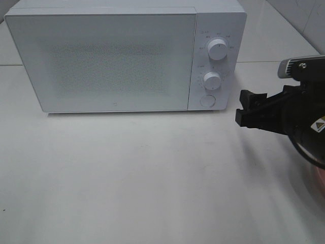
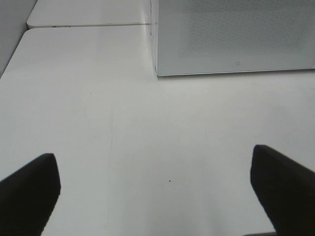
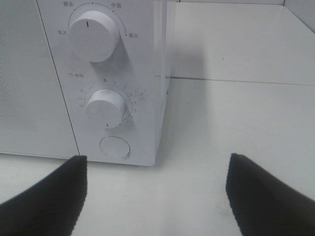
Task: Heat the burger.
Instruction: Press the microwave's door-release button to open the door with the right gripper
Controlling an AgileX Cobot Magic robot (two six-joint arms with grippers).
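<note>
The high view alone shows us the whole microwave [image 1: 117, 61], door shut, at the counter's [image 1: 152, 178] rear edge. No view shows the burger, so we cannot tell its place or heading. The left gripper [image 2: 155, 196], seen only by its wrist camera, gapes wide and empty. The right gripper [image 1: 245, 108], released and holding nothing, faces the lower knob [image 3: 106, 109] and round button [image 3: 115, 147].
</note>
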